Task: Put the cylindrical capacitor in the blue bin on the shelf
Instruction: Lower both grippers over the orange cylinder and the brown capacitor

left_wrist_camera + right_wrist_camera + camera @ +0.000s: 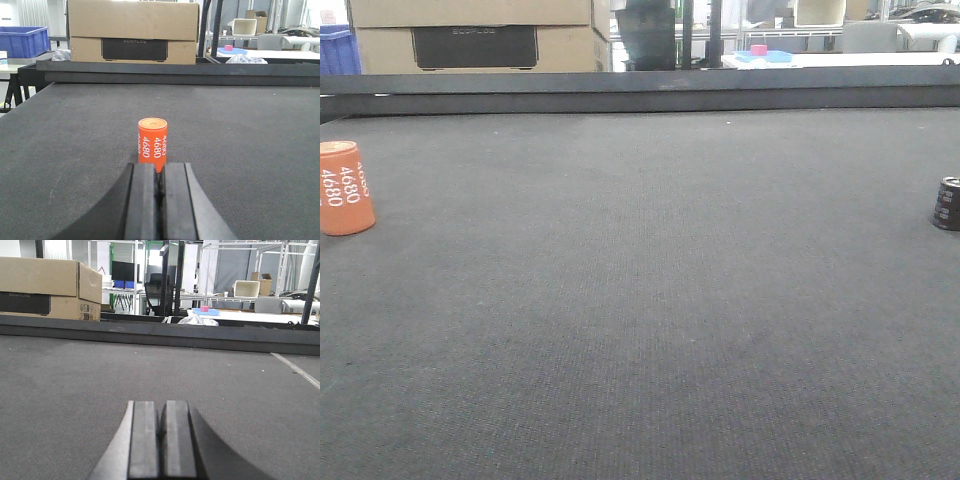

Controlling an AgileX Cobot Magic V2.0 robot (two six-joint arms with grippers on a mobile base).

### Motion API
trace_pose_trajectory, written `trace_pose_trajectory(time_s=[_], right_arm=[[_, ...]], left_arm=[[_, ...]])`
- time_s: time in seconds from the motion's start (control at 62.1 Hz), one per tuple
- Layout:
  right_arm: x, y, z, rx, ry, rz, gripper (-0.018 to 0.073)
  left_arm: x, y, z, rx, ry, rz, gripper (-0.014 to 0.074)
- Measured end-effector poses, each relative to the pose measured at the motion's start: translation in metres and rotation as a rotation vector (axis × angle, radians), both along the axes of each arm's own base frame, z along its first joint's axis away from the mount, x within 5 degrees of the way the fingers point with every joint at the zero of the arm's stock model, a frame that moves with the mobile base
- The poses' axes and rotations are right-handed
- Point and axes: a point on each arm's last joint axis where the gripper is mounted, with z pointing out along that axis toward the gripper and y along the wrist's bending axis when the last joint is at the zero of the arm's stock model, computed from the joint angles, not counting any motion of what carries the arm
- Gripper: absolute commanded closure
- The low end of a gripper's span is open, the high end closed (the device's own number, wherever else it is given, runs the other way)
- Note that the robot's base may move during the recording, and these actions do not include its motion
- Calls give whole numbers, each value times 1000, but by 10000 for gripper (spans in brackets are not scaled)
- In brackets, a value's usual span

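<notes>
**Capacitor untouched, both tools shut and empty**

The capacitor, a short black cylinder with a pale top, stands upright at the far right edge of the front view, partly cut off by the frame. Neither wrist view shows it. I take it for the task's thing rather than the orange cylinder marked 4680, which stands upright far across on the left.

The left tool has its jaws pressed together with nothing between them, and it points straight at the orange cylinder, just short of it. The right tool is likewise closed and empty, low over bare surface.

By my reading the task is at its very start: the reach has not begun. Since the capacitor sits on the right side, the right arm seems the natural one. It would need to swing towards it, spread its jaws wide enough to straddle the body, and close across the sides without knocking the cylinder over.

The tabletop is covered in a dark grey, finely woven mat, with a raised dark rail along its far edge. Beyond stand a cardboard box and, far left, a blue bin. Whether that bin is the one meant I cannot tell; metal-framed shelving is in view in the background.
</notes>
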Motion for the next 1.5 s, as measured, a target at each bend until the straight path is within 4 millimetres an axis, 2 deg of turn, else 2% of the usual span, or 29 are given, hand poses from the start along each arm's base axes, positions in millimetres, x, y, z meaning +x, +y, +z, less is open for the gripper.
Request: trace_pose_trajectory(time_s=[0.885,1.062,1.143,1.207,1.368,1.497], right_arm=[[0,0,0,0,-2,0,724],[-1,0,7,7,-75,-4,724],[-2,0,11,10,-67,-2,724],[-4,0,19,13,-50,1,724],[-14,0,57,15,-56,11,724],[-10,1,78,8,26,17,724]], left_arm=[[0,0,0,0,0,0,707],[0,0,1,-1,-10,0,707],[-2,0,10,-1,-6,1,707],[-5,1,25,-1,-5,3,707],[-10,2,64,6,48,8,707],[1,1,91,17,116,10,707]])
